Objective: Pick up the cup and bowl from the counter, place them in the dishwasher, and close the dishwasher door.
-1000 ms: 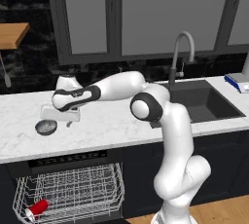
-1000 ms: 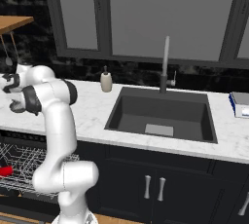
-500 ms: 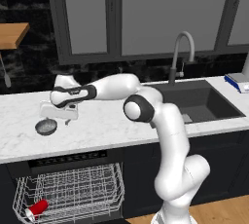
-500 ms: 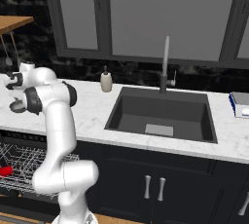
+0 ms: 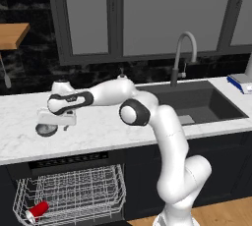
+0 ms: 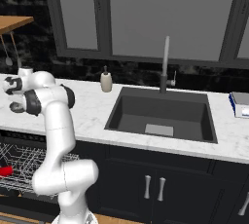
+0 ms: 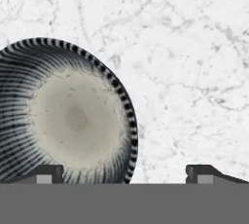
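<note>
Jaws over the bowl, cup racked

The cup (image 5: 38, 211) lies in the dishwasher (image 5: 69, 195) rack; on the surface (image 5: 98, 122) the bowl (image 5: 47, 130) sits under the gripper (image 5: 55, 124), jaws wide apart, offset to straddle its rim.

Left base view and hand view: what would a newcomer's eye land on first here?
The white arm stretching far left over the counter, its open gripper poised above the bowl. In the hand view the bowl sits off to the left, one fingertip over its rim, the other over bare marble. Below the counter, the dishwasher stands open with the red cup lying in its white rack.
</note>
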Robot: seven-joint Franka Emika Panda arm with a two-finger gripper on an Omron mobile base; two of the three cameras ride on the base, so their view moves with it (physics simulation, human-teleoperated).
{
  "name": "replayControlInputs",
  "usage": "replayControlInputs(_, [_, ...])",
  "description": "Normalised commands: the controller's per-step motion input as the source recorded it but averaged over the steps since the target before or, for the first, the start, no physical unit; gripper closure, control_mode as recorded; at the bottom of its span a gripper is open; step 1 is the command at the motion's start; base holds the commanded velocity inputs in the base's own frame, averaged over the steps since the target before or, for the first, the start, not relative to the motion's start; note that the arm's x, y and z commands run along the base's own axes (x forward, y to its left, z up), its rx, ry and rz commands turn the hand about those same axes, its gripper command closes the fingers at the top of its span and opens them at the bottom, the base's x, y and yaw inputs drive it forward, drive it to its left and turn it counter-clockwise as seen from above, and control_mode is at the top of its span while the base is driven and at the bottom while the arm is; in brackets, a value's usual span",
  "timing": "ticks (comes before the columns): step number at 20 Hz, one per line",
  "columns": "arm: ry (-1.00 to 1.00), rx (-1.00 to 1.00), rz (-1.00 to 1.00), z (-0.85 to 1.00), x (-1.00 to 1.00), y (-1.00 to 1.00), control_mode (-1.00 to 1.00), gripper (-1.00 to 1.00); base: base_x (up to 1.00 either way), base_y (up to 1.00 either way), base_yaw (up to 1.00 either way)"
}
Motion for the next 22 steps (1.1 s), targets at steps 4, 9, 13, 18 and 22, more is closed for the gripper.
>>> replayControlInputs(4, [0.0, -0.01, -0.02, -0.06, 0.11, 0.29, -1.0, -1.0, 0.0, 0.0, 0.0])
replayControlInputs(9, [0.0, 0.0, -0.01, -0.22, 0.0, 0.01, -1.0, -1.0, 0.0, 0.0, 0.0])
replayControlInputs(13, [0.0, 0.0, 0.0, 0.0, 0.0, 0.0, -1.0, 1.0, 0.0, 0.0, 0.0])
replayControlInputs(18, [0.0, 0.0, 0.0, 0.0, 0.0, 0.0, -1.0, 1.0, 0.0, 0.0, 0.0])
replayControlInputs(22, [0.0, 0.0, 0.0, 0.0, 0.0, 0.0, -1.0, 1.0, 0.0, 0.0, 0.0])
